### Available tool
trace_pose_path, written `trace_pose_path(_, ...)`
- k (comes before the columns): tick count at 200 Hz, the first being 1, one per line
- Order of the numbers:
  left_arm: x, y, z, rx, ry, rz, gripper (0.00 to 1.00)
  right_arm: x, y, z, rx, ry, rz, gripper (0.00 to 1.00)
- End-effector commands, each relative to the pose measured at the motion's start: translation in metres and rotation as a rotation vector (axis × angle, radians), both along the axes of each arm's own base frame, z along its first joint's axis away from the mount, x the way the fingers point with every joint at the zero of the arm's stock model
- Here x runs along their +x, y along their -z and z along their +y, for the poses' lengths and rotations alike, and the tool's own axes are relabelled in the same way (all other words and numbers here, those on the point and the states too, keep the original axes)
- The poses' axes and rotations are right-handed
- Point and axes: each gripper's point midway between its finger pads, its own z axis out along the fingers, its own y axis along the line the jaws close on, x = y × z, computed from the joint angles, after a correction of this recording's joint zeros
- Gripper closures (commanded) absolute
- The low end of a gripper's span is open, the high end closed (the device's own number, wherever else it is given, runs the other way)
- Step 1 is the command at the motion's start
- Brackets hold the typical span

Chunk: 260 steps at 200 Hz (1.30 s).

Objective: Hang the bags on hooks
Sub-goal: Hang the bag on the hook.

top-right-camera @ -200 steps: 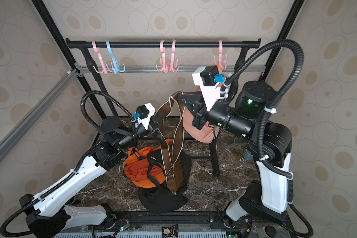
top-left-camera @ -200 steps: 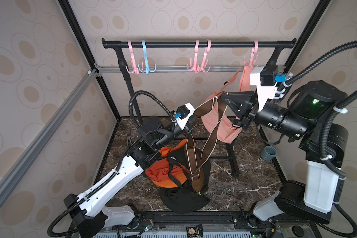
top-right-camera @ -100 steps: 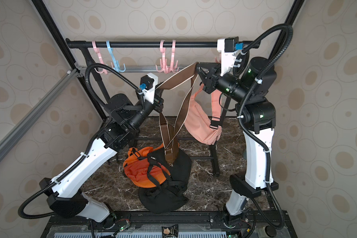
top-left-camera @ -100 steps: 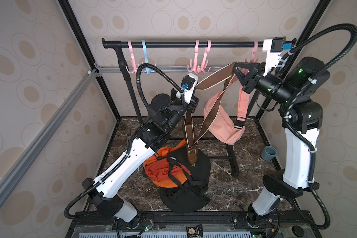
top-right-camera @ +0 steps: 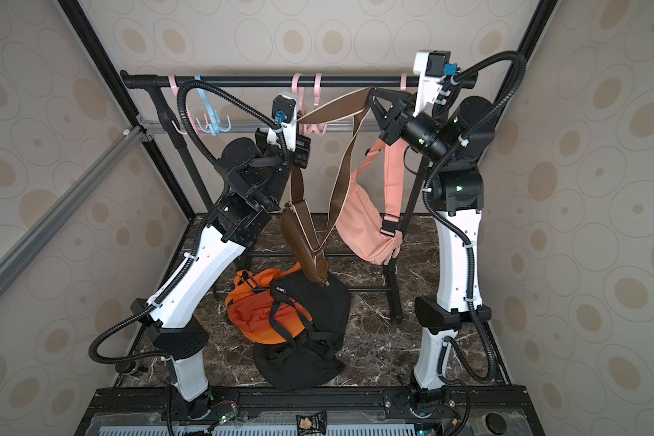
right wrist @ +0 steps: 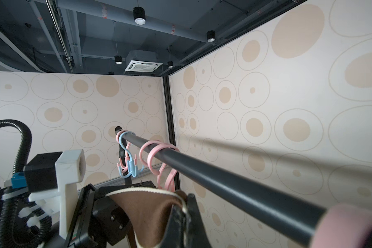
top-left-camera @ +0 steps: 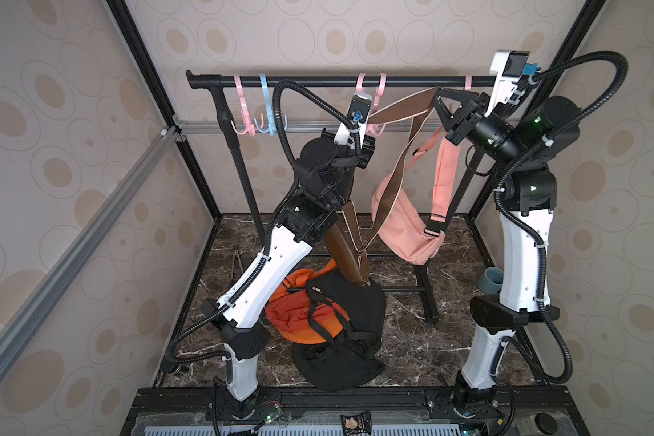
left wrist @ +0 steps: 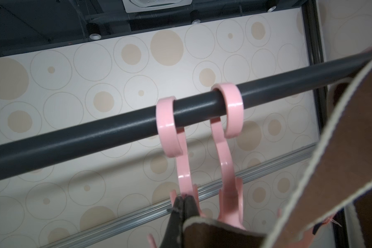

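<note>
A: Nearest us, a black bag (top-left-camera: 340, 332) and an orange bag (top-left-camera: 299, 309) lie on the floor (top-left-camera: 412, 339). Above them we see the brown bag (top-left-camera: 346, 253) dangling by its strap (top-left-camera: 401, 109), clear of the pile.

B: We have both grippers clamped on that strap. The left gripper (left wrist: 184, 206) pinches one end right at the prongs of a pink hook (left wrist: 187, 171); the right gripper (top-left-camera: 444, 107) holds the other end just under the rail (top-left-camera: 318, 80).

A: So the strap runs taut along the rail, beside the paired hooks (top-left-camera: 372, 102)?

B: Yes. We judge the left arm nearer: the hook sits just beyond its tips. Behind, a pink bag (top-left-camera: 408, 230) already hangs.
</note>
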Motion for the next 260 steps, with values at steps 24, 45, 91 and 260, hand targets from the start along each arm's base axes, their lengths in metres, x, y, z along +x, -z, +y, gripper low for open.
trace_pose_path(24,-0.010,-0.037,0.048,-0.026,-0.206,-0.112,1.00,0.007,-0.026,-0.020,0.066,0.102,-0.135,1.00)
trace_pose_path(45,-0.011,-0.040,0.053,-0.027,-0.245,-0.131,1.00,0.021,-0.021,-0.022,0.074,0.130,-0.139,1.00)
trace_pose_path(91,-0.009,-0.038,0.067,-0.024,-0.360,-0.150,1.00,0.030,-0.009,-0.001,0.025,0.133,-0.154,1.00)
trace_pose_path(260,0.022,0.025,0.055,0.083,-0.435,0.012,1.00,0.061,0.049,0.026,0.014,0.123,0.014,1.00)
